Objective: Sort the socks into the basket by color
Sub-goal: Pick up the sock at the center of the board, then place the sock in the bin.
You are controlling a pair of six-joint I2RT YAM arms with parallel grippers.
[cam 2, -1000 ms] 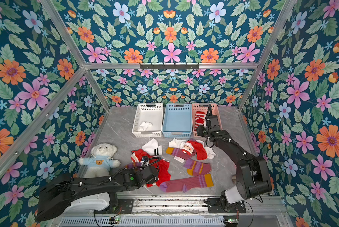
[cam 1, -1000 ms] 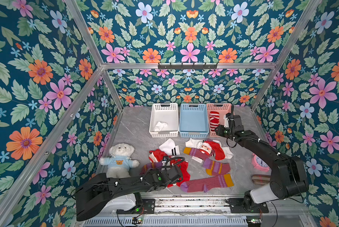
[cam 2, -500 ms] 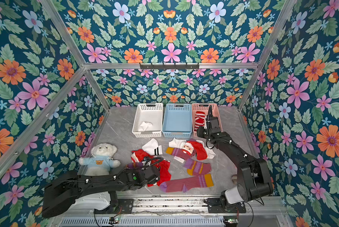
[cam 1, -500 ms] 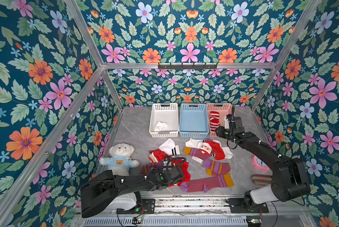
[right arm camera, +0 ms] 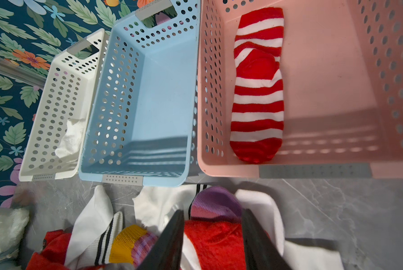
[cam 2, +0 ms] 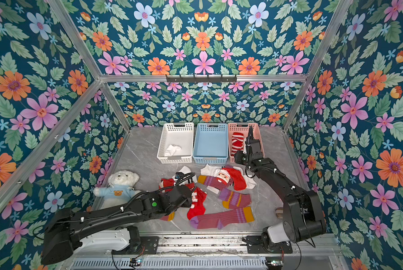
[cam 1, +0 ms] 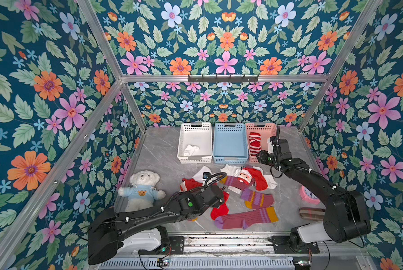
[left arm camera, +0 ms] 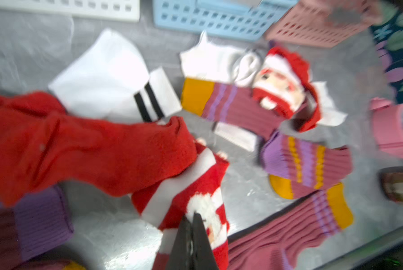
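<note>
My left gripper (left arm camera: pixel 192 217) is shut on a red-and-white Santa-patterned sock (left arm camera: pixel 196 198), low over the near side of the sock pile (cam 1: pixel 219 208). Around it lie maroon ribbed socks (cam 1: pixel 245 218), a white sock with two black stripes (left arm camera: pixel 116 81) and a Santa-face sock (cam 1: pixel 245 176). At the back stand the white basket (cam 1: pixel 194 159) holding a white sock (cam 1: pixel 191 149), the blue basket (cam 1: pixel 229 161), and the pink basket (cam 1: pixel 261 126) holding a red-white striped sock (right arm camera: pixel 257 93). My right gripper (right arm camera: pixel 213 212) is open, hovering over a red sock (right arm camera: pixel 217 243) just in front of the pink basket.
A white teddy bear (cam 1: pixel 142 189) in a blue shirt sits at the left of the table. A pink alarm clock (cam 1: pixel 309 194) and a flat plaid item (cam 1: pixel 311 214) lie at the right, close to my right arm's base.
My left gripper has gone from open to shut on the Santa-patterned sock. My right gripper has drifted slightly back from the pink basket toward the pile, still open.
</note>
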